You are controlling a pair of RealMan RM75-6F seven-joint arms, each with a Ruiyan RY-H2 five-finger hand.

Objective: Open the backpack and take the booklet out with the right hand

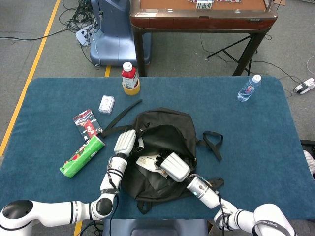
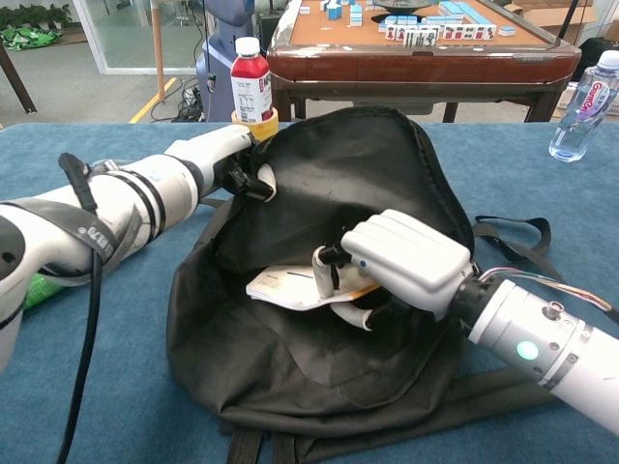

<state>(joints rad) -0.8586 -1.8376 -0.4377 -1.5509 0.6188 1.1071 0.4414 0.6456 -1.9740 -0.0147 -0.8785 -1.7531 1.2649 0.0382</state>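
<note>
**A:** Where is the booklet, and what holds it?

**B:** The booklet [image 2: 290,287] lies partly inside the open mouth of the black backpack [image 2: 338,184], which sits on the blue counter [image 1: 246,142]. The right hand [image 2: 401,266] has its fingers [image 2: 322,270] curled over the booklet's near edge, with a finger showing under it, so it seems to be gripped. The left hand [image 2: 237,159] grips the upper rim of the bag's opening and holds it open.

**A:** How should the pull be done well?

**B:** In my judgement, the right hand should draw the booklet toward the open side, flat and level, so its corners clear the fabric. The left hand should keep the rim lifted; if it sags, the cloth could snag the paper. A slow draw seems safer, since thin paper may slip or bend in the grip.

**A:** What is in the bag besides?

**B:** Only the booklet shows; the deeper part is dark and I cannot tell.

**A:** Other containers?

**B:** A bottle with red liquid [image 1: 129,77] stands beyond the bag, and a clear water bottle [image 1: 248,88] stands well apart at the far right. A green tube [image 1: 82,156] lies on its side near the left, beside a small packet [image 1: 87,123].
</note>
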